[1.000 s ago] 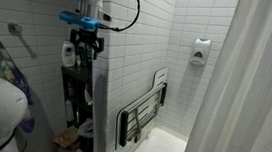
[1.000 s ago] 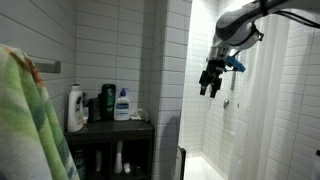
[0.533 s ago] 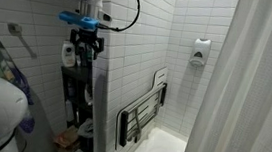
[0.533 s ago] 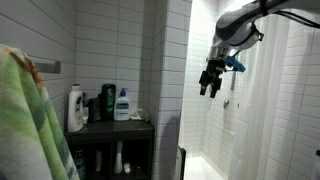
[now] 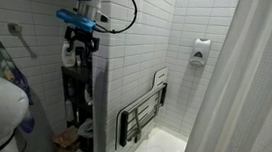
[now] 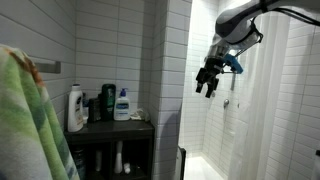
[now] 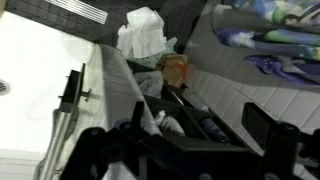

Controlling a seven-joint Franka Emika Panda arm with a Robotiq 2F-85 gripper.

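The fingers (image 6: 201, 88) are spread wide apart with nothing between them. They hang high in the air just beside the tiled corner (image 6: 170, 60), to the right of the dark shelf unit (image 6: 112, 128) and above it. In an exterior view a white bottle (image 6: 75, 108) and a pump bottle (image 6: 122, 104) stand on the shelf top, well apart from the fingers. Only in an exterior view does the wall dispenser (image 5: 200, 52) show. The wrist view alone looks down on crumpled white paper (image 7: 143, 30) far below.
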